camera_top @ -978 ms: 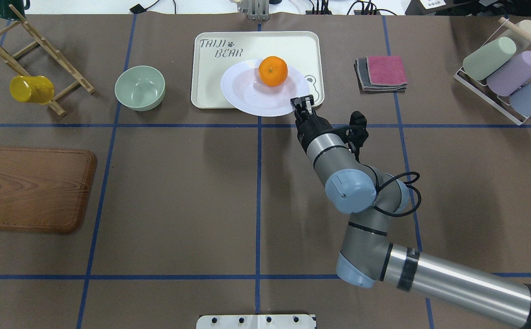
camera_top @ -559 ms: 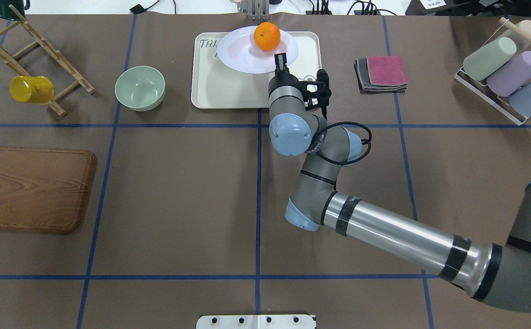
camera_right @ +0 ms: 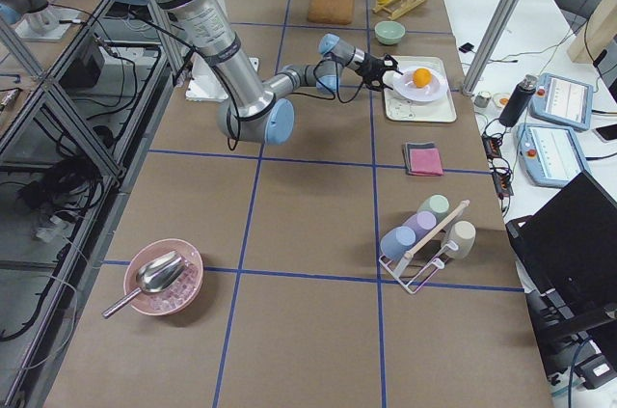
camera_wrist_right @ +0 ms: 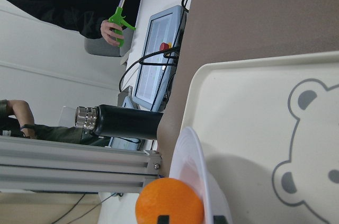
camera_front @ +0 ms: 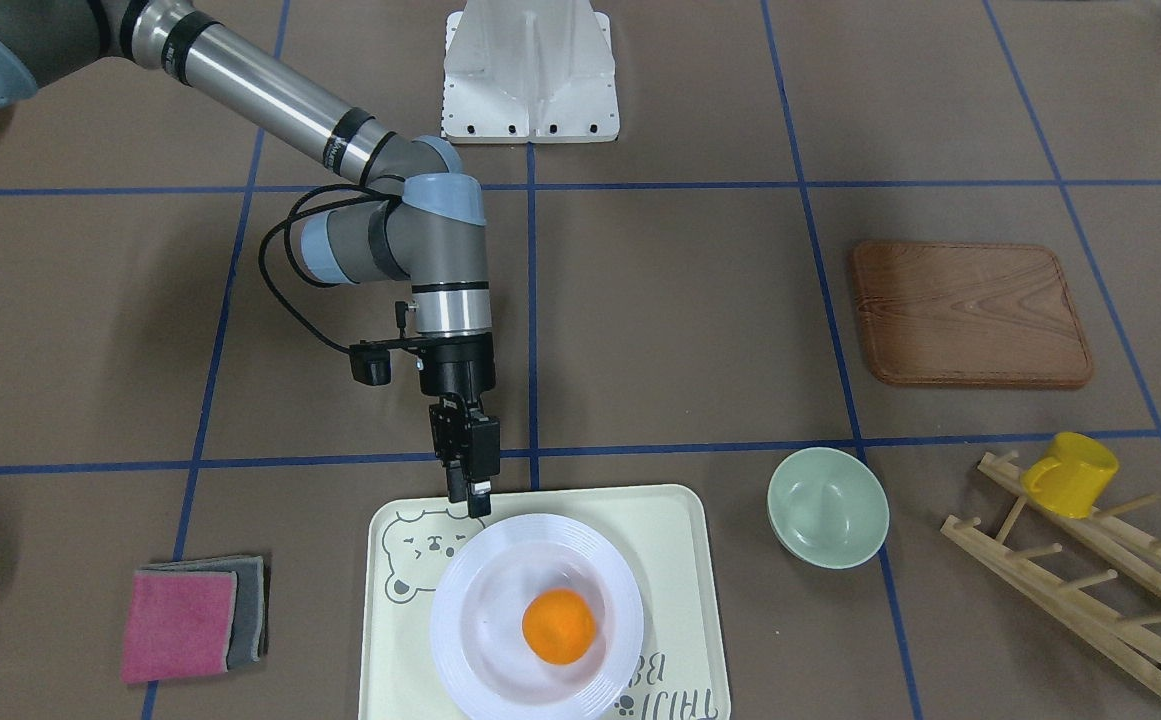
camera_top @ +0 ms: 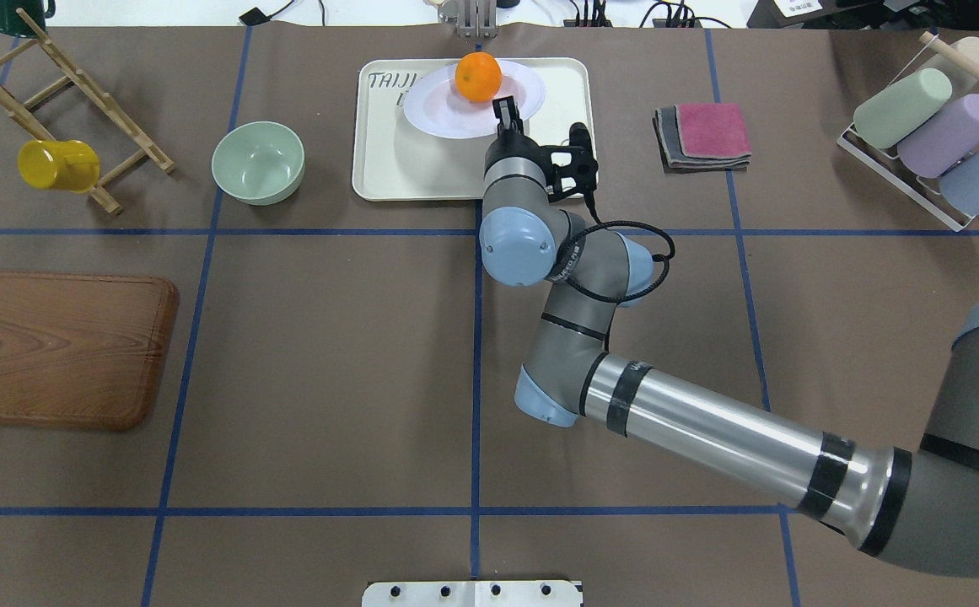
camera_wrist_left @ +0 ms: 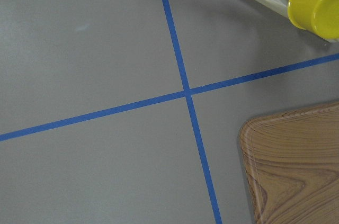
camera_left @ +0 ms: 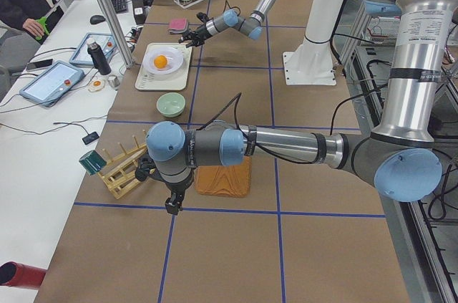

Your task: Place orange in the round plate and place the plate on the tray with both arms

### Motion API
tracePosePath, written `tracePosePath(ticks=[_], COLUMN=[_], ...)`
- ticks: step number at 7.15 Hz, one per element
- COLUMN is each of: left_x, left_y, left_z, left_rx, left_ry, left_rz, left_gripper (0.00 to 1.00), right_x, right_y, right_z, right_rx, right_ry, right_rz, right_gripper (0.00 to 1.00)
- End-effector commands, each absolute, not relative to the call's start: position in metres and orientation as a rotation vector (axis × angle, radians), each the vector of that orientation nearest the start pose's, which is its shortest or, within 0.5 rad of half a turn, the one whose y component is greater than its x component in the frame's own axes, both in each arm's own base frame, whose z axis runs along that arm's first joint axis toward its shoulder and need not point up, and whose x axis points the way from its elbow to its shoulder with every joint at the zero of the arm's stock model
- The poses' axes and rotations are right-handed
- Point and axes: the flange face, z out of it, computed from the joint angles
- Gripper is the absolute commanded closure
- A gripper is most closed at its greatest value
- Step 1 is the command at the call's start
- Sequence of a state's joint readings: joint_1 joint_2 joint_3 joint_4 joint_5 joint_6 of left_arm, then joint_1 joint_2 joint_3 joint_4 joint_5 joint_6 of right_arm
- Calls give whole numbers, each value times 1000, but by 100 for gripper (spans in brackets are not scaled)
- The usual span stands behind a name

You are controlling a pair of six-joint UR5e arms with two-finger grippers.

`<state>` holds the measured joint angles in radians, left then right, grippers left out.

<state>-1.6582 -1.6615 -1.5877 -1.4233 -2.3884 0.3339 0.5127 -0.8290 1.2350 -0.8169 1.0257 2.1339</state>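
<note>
Right pincer (camera_front: 475, 495) releases rim of round plate (camera_front: 480, 620) at 11 o'clock, front-facing view | orange (camera_front: 559, 626) inside plate, over tray (camera_front: 670, 540) | left pincer (camera_left: 172, 206): empty, open or shut we cannot tell

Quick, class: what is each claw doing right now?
Left claw: holding nothing; whether open or closed cannot be told.
Right claw: letting go of the rim of the white round ridged plate.

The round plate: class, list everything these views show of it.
The round plate is white and glossy, with a wide ridged rim and a shallow sunken centre. The orange sits in that centre. The plate is over the tray, towards the side away from the robot, seemingly a little raised, with shadow beneath. The right tool is letting go of its rim on the robot's side.
</note>
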Motion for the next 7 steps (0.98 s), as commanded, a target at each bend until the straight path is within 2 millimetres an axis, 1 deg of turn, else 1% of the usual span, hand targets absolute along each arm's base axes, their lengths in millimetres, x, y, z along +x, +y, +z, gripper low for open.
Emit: tracePosePath(ticks=[1, 2, 3, 4, 5, 6, 7], left_x=[-106, -105, -105, -105, -105, -104, -104], left_y=[-515, -509, -509, -503, -506, -498, -491], left_z=[621, 625, 624, 632, 617, 619, 616], left_rx=[129, 134, 156, 172, 227, 239, 283], left_ry=[810, 811, 806, 801, 787, 785, 779], left_rz=[219, 222, 228, 234, 256, 274, 293], left_gripper=[0, 0, 0, 0, 0, 0, 0], right_x=[-498, -430, -345, -253, -181, -115, -51], right_y=[-571, -593, -616, -636, -642, -632, -607], right_z=[283, 306, 353, 397, 438, 491, 548], right_rx=[359, 325, 283, 234, 225, 223, 231], right_ry=[-998, -927, -894, -879, -831, -778, -734], right_rz=[838, 626, 447, 305, 177, 98, 24], right_gripper=[0, 0, 0, 0, 0, 0, 0])
